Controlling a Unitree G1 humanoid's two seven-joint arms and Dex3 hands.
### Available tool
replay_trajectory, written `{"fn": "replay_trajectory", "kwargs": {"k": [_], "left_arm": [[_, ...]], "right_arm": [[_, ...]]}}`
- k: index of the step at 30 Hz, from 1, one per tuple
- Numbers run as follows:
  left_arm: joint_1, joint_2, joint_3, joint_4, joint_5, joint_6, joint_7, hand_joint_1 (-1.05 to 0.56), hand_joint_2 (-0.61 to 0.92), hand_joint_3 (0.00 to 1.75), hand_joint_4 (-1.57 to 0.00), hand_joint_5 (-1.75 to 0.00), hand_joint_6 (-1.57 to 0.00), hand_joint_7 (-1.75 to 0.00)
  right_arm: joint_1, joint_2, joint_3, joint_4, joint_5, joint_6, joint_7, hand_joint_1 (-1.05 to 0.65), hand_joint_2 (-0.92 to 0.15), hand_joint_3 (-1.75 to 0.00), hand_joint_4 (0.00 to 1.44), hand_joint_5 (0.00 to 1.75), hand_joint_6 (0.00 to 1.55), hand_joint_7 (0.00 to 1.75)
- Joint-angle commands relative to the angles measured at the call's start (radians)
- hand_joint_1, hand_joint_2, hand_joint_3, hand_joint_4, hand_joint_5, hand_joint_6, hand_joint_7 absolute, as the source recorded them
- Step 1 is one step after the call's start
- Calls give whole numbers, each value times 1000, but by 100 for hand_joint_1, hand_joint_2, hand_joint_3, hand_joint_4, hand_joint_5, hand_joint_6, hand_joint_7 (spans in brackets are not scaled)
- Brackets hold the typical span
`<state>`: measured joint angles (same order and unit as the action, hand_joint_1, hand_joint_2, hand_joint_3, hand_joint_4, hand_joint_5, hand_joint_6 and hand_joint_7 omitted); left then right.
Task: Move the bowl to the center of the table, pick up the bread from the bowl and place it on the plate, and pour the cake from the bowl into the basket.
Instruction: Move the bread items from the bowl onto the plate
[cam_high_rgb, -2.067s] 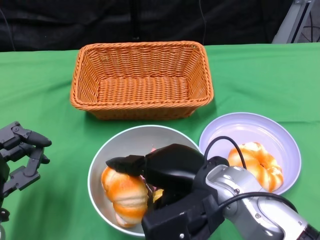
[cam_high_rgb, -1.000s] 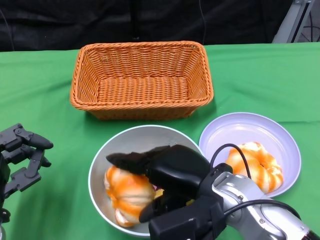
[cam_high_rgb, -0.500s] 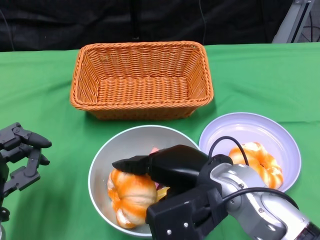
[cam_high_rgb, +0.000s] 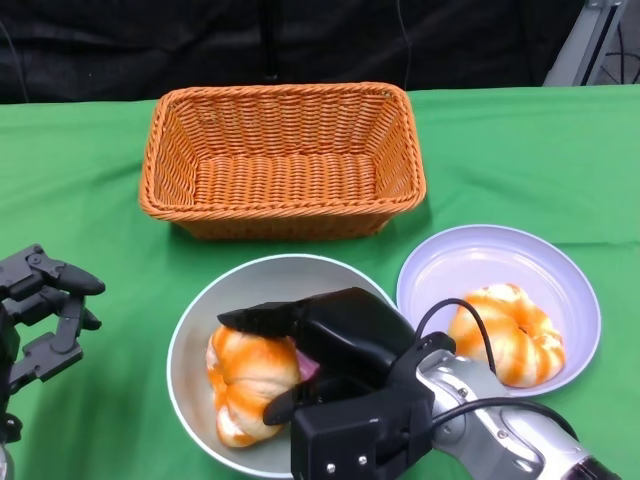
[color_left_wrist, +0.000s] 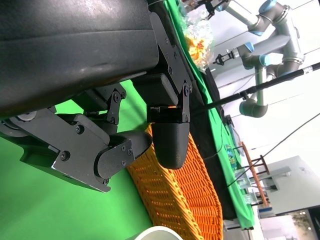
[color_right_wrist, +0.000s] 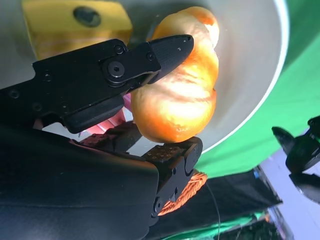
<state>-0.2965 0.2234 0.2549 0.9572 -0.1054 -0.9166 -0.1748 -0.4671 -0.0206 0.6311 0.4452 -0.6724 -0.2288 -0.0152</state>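
I am judging that the task is about in its middle. The bowl (cam_high_rgb: 200, 330) is standing near the center of the green table (cam_high_rgb: 80, 180), in front of the basket (cam_high_rgb: 283, 158), so the first step looks done. One bread is already lying on the plate (cam_high_rgb: 500, 262), and the plate is just beside the bowl.

My right hand (cam_high_rgb: 325, 335) is reaching into the bowl and its fingers (color_right_wrist: 167, 50) are closing around the second bread (cam_high_rgb: 250, 375), one on its far side and one on its near side, as the right wrist view shows. The bread is still sitting low inside the bowl. My left hand (cam_high_rgb: 45, 310) is hanging over the table at the left side, fingers nearly closed, holding nothing.

Still left, as I am judging: carrying this bread to the plate and pouring the cake (color_right_wrist: 75, 25), the yellow and pink pieces, into the basket.

For the way to the plate, the bowl rim and the plate rim are almost touching, so I am needing to lift the bread clear of both. The free half of the plate is the far side.
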Motion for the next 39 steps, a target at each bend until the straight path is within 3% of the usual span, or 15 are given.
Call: {"fn": "replay_trajectory", "kwargs": {"k": [1,2,5,7,12,15,17,22,23,31,39], "left_arm": [[-14,13,3,10,9,-16,22,-7,63,92,-84,-139,-92,-104],[-15,13,3,11,11,-16,25,-7,63,92,-84,-139,-92,-104],[-18,14,2,16,17,-21,33,-7,62,93,-85,-138,-93,-103],[-20,16,2,20,26,-26,42,-7,62,93,-85,-138,-93,-103],[-20,18,-1,24,41,-35,56,-8,61,94,-85,-137,-93,-102],[-19,15,-2,22,38,-35,53,-9,61,94,-85,-137,-93,-102],[-18,14,-2,21,37,-36,55,-9,60,94,-86,-137,-93,-103],[-19,15,-7,19,42,-33,63,-8,61,94,-85,-138,-92,-103],[-20,14,-7,20,38,-31,60,-8,62,94,-85,-138,-92,-103],[-23,14,-12,21,41,-32,60,-11,62,93,-86,-139,-90,-107],[-24,15,-11,24,56,-31,82,-9,63,95,-84,-142,-87,-109]], "right_arm": [[-57,-5,-10,105,-2,-78,-59,-32,-90,0,75,62,85,3],[-68,-5,-9,127,-4,-98,-72,-28,-90,0,75,81,89,3],[-91,-4,-10,175,-2,-136,-89,-25,-91,0,75,100,93,3],[-104,-2,-14,198,8,-149,-80,-22,-90,0,81,121,97,4],[-106,-5,-34,203,27,-166,-75,-23,-86,0,92,132,102,5],[-101,-7,-62,195,51,-200,-94,-22,-91,-1,76,148,107,4],[-95,-6,-81,172,71,-200,-83,-23,-92,-3,69,146,108,4],[-82,-5,-128,116,119,-208,-66,-21,-92,-2,70,131,111,3],[-80,-4,-138,106,132,-209,-61,-21,-92,-4,66,138,111,2],[-45,1,-220,0,249,-182,12,-16,-92,-3,64,145,113,2],[11,-47,-260,-90,313,-209,91,-17,-91,-1,67,143,115,2]]}}
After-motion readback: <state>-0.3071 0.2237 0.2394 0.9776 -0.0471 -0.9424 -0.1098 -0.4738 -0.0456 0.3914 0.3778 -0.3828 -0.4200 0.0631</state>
